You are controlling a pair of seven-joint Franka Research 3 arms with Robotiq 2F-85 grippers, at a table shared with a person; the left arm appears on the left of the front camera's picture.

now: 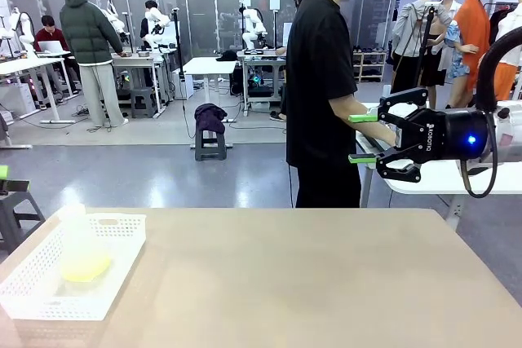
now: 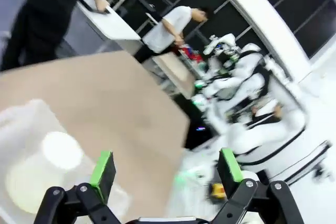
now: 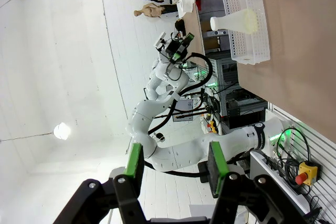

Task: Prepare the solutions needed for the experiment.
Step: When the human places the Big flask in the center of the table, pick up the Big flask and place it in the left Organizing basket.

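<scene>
A frosted conical flask [image 1: 76, 234] stands in a white mesh basket [image 1: 122, 222] at the table's near left. The solutions [image 1: 86, 266] show as a pale yellow tint in its base. My right gripper [image 1: 363, 138] hangs open high at the right, beyond the table's far edge, fingers pointing left with nothing between them. In the right wrist view this gripper [image 3: 175, 163] looks sideways at the flask [image 3: 236, 22] and basket [image 3: 257, 51] far off. My left gripper [image 2: 166, 169] is open above the table's left end, with the blurred flask [image 2: 50, 166] to the left of its left finger.
A person in black [image 1: 322, 95] stands behind the table's far edge, hands on a white table [image 1: 440, 177] at the right. The brown tabletop [image 1: 285, 283] stretches right of the basket. My left arm [image 3: 163, 82] rises behind the basket in the right wrist view.
</scene>
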